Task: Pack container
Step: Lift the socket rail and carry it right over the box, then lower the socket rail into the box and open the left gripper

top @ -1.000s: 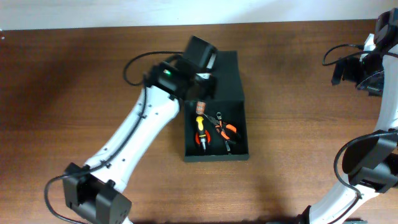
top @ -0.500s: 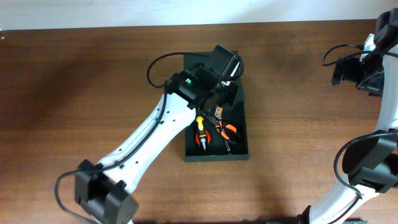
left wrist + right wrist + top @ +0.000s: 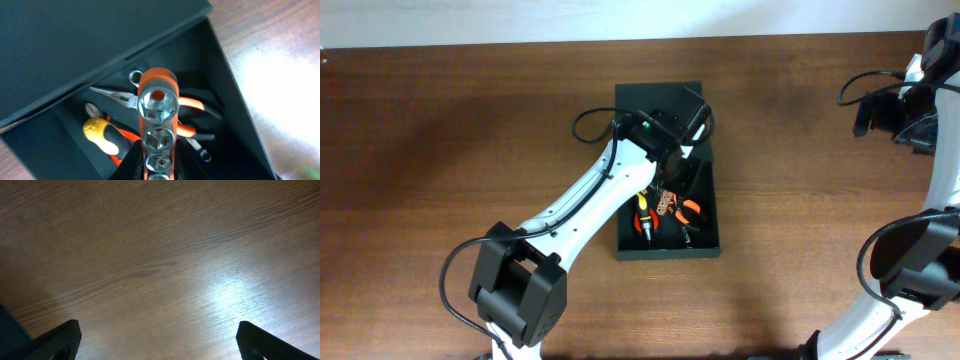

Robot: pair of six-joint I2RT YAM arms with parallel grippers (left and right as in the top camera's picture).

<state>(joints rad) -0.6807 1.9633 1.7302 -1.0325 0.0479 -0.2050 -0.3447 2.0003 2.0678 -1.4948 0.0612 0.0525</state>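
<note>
(a) My left hand (image 3: 156, 171) is clamped on the near end of an orange socket strip (image 3: 158, 112), with one finger on each side. The strip carries a row of steel hex sockets and points away from the hand, over the open box.

(b) The container (image 3: 667, 251) is a black cardboard box on the tabletop (image 3: 470, 120), directly beneath my left hand. Its flap lid (image 3: 645, 97) is folded back on the far side of the hand. Inside the box, under the strip, I see pliers (image 3: 194, 104) with orange handles. Just to the left of the hand lies a yellow-handled screwdriver (image 3: 102, 136). I cannot tell whether the strip touches the tools below it.

(c) My right hand (image 3: 160, 342) has its fingers spread wide above the wood of the tabletop. In the overhead view I find its arm at the right edge, well apart from the container.
</note>
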